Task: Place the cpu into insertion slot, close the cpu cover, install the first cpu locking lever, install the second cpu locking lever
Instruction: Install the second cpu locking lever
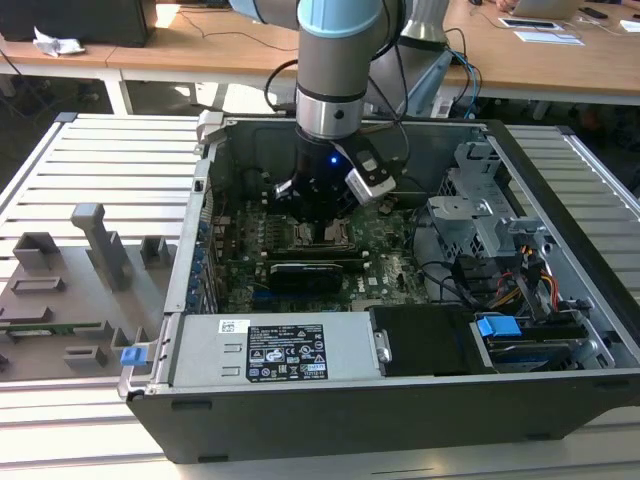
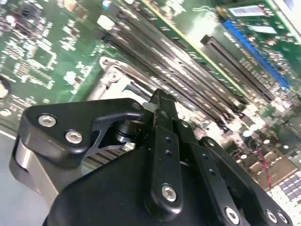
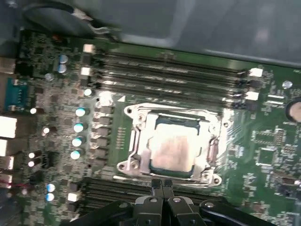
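The arm reached down into the open computer case (image 1: 560, 330), its gripper (image 3: 162, 186) pinched narrow and holding nothing. The cpu (image 3: 175, 147) sat in the insertion slot (image 3: 136, 155), framed by the cpu cover (image 3: 141, 117), at twelve o'clock from the fingertips.

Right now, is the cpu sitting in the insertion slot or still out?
In. The first wrist view shows the cpu lying flat inside the insertion slot, framed by its silver rim.
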Motion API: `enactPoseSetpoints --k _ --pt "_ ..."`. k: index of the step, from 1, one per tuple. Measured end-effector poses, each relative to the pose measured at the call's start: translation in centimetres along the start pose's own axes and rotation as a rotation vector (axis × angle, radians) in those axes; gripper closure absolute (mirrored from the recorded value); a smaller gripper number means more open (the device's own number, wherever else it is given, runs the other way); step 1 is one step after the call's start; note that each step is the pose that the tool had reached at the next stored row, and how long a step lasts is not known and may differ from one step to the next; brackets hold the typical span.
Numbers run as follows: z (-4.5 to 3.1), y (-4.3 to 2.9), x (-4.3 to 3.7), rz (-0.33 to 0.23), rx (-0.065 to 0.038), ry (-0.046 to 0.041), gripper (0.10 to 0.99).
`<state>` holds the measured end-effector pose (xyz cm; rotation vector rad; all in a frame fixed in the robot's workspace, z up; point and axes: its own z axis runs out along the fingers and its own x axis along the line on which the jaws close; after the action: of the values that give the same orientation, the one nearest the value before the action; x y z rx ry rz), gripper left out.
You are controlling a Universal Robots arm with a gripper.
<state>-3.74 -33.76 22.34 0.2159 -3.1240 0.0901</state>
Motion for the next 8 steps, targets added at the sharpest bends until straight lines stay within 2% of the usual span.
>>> enactPoseSetpoints --k 2,4,6,7,8 --pt "-0.07 0.82 -1.12 0.0 0.005 0.0032 0.98" --pt "-0.1 1.26 -1.4 0.0 0.007 0.0034 0.98" --pt "-0.41 1.3 -1.41 0.002 0.007 0.0038 0.98" --pt "-0.94 1.29 -1.41 0.005 0.007 0.0037 0.98" --pt "-1.78 1.24 -1.39 0.01 0.007 0.004 0.98"
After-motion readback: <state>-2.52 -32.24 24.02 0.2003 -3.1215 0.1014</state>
